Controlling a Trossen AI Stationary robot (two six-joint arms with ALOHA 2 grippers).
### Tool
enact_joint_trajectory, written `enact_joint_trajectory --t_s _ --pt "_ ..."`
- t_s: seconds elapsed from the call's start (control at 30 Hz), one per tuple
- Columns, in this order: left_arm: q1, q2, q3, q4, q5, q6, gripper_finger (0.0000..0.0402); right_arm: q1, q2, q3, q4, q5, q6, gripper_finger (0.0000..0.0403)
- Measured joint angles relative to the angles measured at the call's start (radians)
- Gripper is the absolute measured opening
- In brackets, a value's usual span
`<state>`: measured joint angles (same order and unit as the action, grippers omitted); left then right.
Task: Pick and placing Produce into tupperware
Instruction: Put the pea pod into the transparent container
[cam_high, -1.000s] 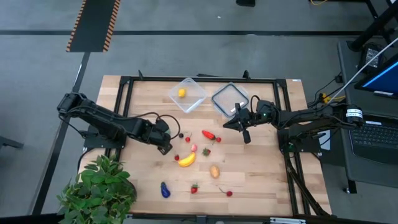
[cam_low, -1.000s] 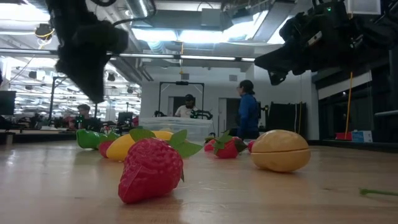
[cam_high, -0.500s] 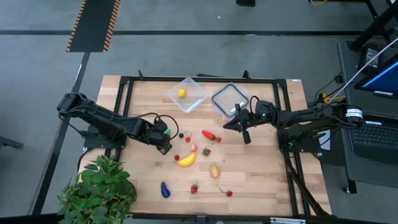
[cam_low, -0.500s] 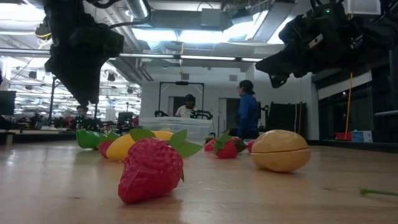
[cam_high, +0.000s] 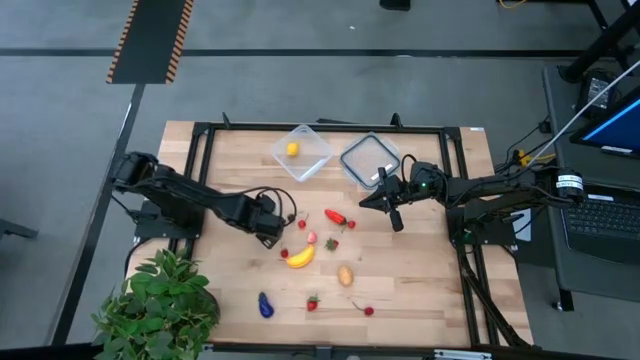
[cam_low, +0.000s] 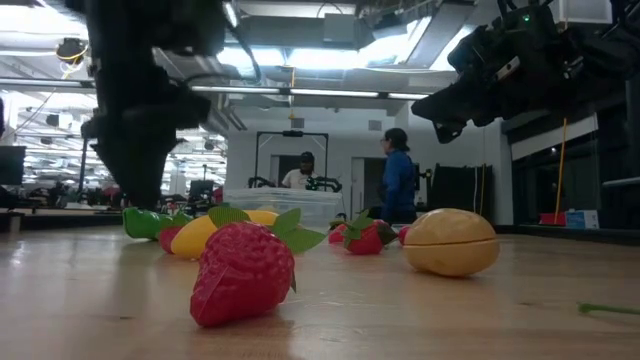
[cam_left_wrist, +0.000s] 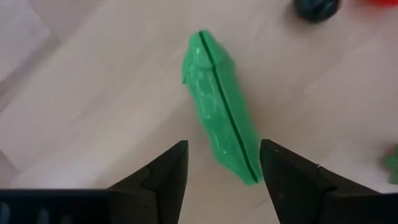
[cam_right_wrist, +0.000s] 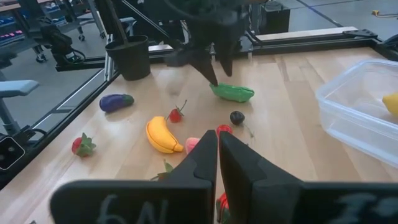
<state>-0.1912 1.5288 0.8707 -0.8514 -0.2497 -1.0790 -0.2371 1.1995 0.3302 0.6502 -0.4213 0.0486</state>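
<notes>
A green pea pod (cam_left_wrist: 219, 127) lies flat on the wooden table, left of centre. My left gripper (cam_left_wrist: 222, 171) points down over it, open, with a finger on either side of the pod's nearer end (cam_left_wrist: 249, 174) and no contact showing. The right wrist view shows the same gripper (cam_right_wrist: 214, 74) just above the pod (cam_right_wrist: 233, 93). The clear tupperware (cam_high: 302, 152) stands at the far middle with a yellow piece (cam_high: 292, 149) inside. My right gripper (cam_high: 366, 201) hovers shut, right of centre, holding nothing.
Loose produce lies mid-table: banana (cam_high: 300, 257), red pepper (cam_high: 338, 217), tan piece (cam_high: 345, 274), purple eggplant (cam_high: 265, 305), strawberry (cam_high: 312, 302), dark berry (cam_high: 291, 216). The flat lid (cam_high: 370, 158) lies right of the tub. A potted plant (cam_high: 160, 305) stands at the near left corner.
My left gripper has come down toward the green pea pod and shifted slightly toward the table's right. The right arm has kept still, and no produce has moved.
</notes>
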Motion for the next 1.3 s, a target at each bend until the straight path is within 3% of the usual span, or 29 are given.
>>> enact_joint_trajectory --t_s 0.3,0.8,1.07,1.3 --pt "0.027 0.091 0.0 0.104 0.105 0.086 0.0192 0.0 0.0 0.0 -0.002 0.0 0.0 0.0021" --pt "0.055 0.11 0.0 0.152 0.127 0.148 0.019 0.0 0.0 0.0 -0.036 0.0 0.0 0.0021" --pt "0.017 0.11 0.0 0.134 0.321 0.219 0.0186 0.0 0.0 0.0 -0.038 0.0 -0.001 0.0021" --pt "-0.045 0.109 0.0 0.134 0.305 0.282 0.0186 0.0 0.0 0.0 -0.042 0.0 -0.001 0.0021"
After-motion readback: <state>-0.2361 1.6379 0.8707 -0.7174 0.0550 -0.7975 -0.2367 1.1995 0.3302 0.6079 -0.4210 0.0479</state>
